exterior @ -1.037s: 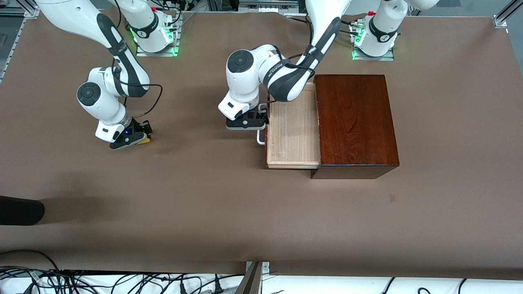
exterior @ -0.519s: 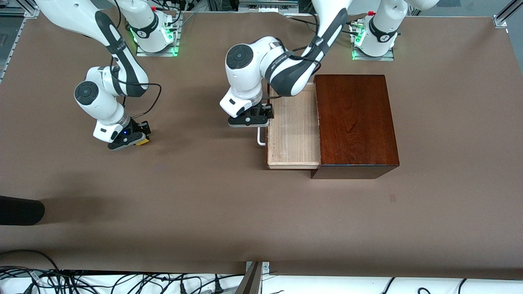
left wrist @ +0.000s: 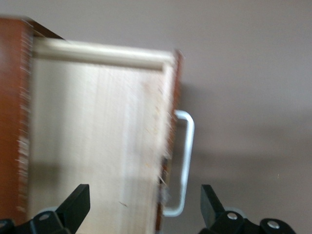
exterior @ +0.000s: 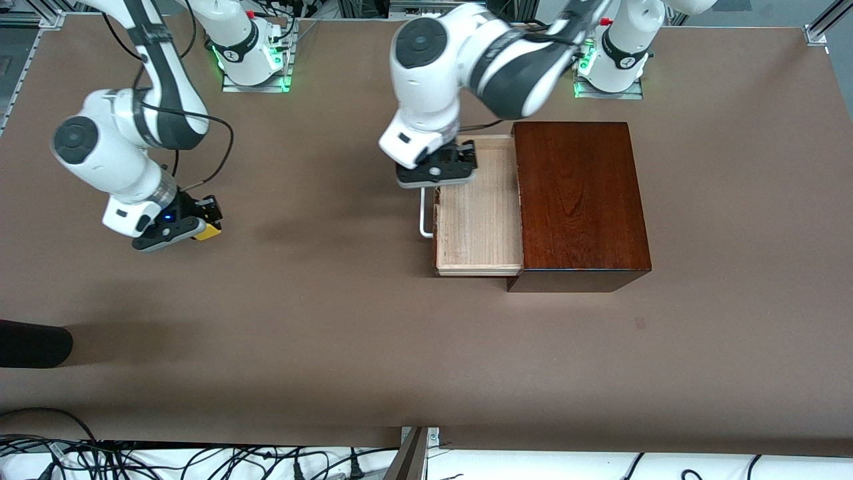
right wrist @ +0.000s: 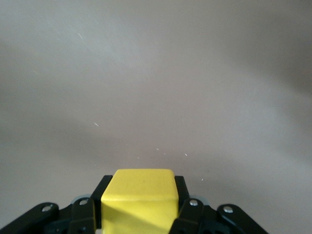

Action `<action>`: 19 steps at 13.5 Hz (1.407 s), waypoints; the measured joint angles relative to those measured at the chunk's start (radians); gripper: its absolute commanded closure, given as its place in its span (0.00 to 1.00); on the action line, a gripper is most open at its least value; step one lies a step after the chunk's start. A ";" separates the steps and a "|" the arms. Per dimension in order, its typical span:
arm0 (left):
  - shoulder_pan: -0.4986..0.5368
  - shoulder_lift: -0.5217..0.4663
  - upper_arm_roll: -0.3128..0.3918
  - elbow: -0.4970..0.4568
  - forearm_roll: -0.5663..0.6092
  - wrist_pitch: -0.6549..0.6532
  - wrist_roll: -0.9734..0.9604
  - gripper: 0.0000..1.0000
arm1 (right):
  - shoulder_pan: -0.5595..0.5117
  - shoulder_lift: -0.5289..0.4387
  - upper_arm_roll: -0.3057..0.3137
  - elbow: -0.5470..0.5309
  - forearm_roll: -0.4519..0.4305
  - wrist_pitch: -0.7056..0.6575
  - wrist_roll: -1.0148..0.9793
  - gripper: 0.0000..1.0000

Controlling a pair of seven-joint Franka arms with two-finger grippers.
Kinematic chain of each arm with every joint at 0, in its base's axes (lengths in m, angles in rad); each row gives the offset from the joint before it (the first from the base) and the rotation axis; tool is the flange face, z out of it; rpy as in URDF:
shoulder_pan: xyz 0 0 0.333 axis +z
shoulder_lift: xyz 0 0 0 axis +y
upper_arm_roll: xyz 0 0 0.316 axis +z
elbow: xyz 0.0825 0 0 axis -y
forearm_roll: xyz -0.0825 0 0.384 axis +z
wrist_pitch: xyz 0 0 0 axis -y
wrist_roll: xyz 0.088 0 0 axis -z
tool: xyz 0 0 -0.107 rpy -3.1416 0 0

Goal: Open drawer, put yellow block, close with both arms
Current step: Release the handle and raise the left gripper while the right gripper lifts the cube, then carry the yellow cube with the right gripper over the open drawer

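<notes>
Standing toward the left arm's end of the brown table (exterior: 333, 320): one glossy dark mahogany box (exterior: 578, 200), closed top, grain visible.

Drawer (exterior: 478, 227): pale bare-wood tray, pulled out of the box toward the right arm's end of the table; inside bare. Dark reddish-brown front carries a white metal loop handle (exterior: 424, 217), also seen in the left wrist view (left wrist: 185, 161), free of any contact.

Left gripper (exterior: 436, 172): black, two-fingered, raised in the air over the drawer's front edge, at the corner farther from the front camera. Fingers (left wrist: 75, 204) spread wide apart with nothing between them; the left wrist view shows both tips flanking the drawer front and handle from above.

Yellow block (exterior: 208, 229): small bright yellow cube, clamped in the right gripper (exterior: 183, 225), lifted clear of the table. In the right wrist view the block (right wrist: 139, 200) sits squarely between the black fingers (right wrist: 183, 195), which press on two of its sides, with only brown table surface below.

Right gripper location: over bare table toward the right arm's end, well apart from the drawer.

Black rounded object (exterior: 33, 343): at the edge of the front view, nearer the front camera than the right gripper; kind not identifiable.
</notes>
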 measured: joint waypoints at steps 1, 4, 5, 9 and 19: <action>0.048 -0.022 -0.004 0.000 -0.006 -0.020 0.032 0.00 | 0.000 -0.003 0.008 0.054 0.013 -0.060 0.000 0.92; 0.175 -0.103 -0.008 -0.009 -0.032 -0.097 0.180 0.00 | 0.001 -0.002 0.035 0.191 0.038 -0.211 0.015 0.92; 0.213 -0.137 -0.009 -0.023 -0.033 -0.109 0.223 0.00 | 0.002 -0.001 0.046 0.224 0.040 -0.245 0.030 0.92; 0.361 -0.286 -0.004 -0.126 -0.033 -0.157 0.427 0.00 | 0.048 0.003 0.089 0.314 0.042 -0.315 0.138 0.92; 0.470 -0.424 0.196 -0.278 -0.073 -0.164 0.777 0.00 | 0.350 0.066 0.097 0.490 -0.021 -0.416 0.349 0.92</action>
